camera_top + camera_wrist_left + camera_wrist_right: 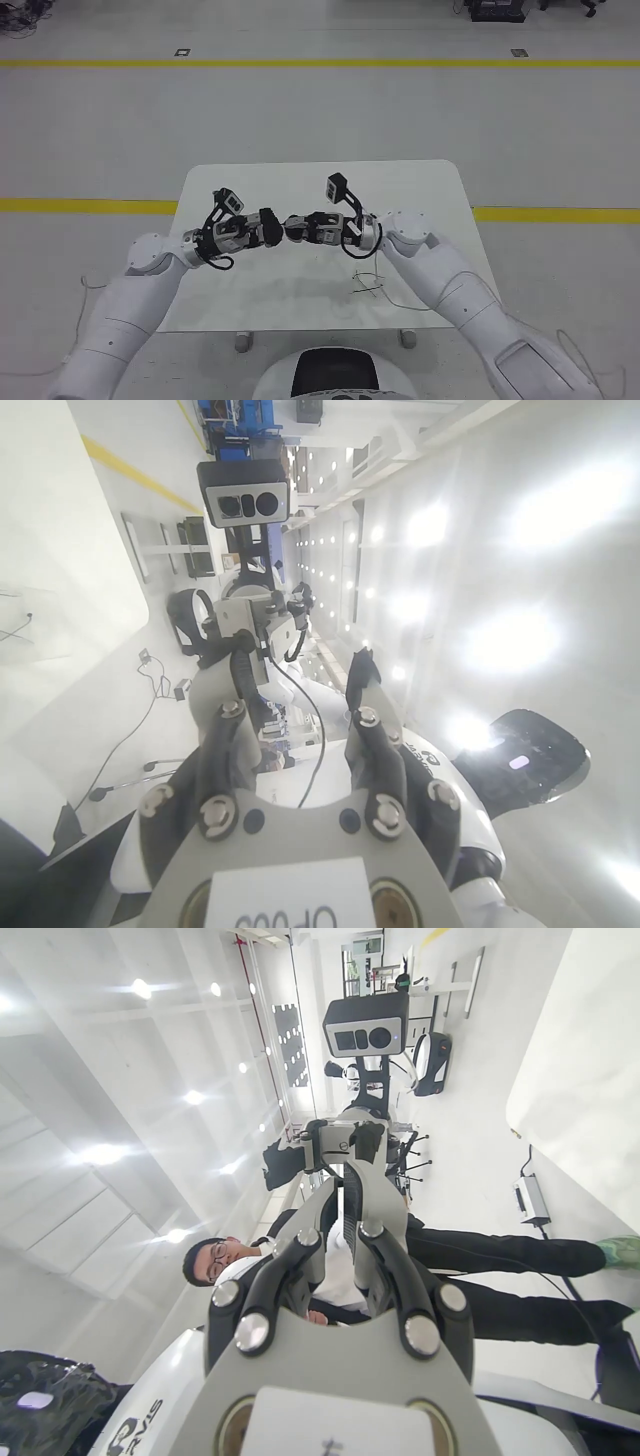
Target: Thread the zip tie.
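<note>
Zip tie (368, 283) lies loose on the table (300, 180); left fingers (367, 695) spread apart, right fingers (385, 1205) together.

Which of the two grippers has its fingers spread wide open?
The left gripper: its fingers stand wide apart; the right gripper holds its close together.

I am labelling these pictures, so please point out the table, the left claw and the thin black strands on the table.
table (430, 190): top view, bare top near a far corner.
left claw (295, 670): left wrist view, midway between its fingertips.
thin black strands (368, 284): top view, where they cross.
</note>
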Available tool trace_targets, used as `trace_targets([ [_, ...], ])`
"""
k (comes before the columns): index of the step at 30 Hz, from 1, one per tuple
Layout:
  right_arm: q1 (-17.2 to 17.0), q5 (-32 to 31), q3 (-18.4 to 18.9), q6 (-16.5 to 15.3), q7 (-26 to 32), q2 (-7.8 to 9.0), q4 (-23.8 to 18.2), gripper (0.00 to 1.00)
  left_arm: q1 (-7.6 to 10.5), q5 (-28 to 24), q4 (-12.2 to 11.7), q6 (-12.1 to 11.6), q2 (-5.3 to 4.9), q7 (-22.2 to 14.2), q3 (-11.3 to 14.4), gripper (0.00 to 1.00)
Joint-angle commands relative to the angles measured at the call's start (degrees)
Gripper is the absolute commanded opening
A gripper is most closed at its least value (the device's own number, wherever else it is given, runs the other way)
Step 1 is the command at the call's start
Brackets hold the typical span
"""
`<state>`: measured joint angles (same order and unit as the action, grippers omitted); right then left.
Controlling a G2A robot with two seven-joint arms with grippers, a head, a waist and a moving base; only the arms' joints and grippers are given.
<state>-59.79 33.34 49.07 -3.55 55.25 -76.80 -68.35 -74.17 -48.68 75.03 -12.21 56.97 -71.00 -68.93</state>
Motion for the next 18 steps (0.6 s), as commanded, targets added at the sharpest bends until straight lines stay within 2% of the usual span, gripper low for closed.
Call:
trace_targets([
  [1,-0.2,-0.3,0.3,0.0,0.0,0.12,-0.4,0.00,0.04,0.1,-0.1,0.1,-0.01,-0.1,0.0,0.38],
  [13,-0.5,-4.6,1.4,0.7,1.4,0.88,-1.7,0.00,0.37,1.2,-1.0,0.3,-0.01,-0.4,0.7,0.20],
  [18,-0.6,-5.5,1.7,0.8,1.5,1.05,-2.0,0.00,0.47,1.6,-1.1,0.4,-0.03,-0.3,0.9,0.17],
])
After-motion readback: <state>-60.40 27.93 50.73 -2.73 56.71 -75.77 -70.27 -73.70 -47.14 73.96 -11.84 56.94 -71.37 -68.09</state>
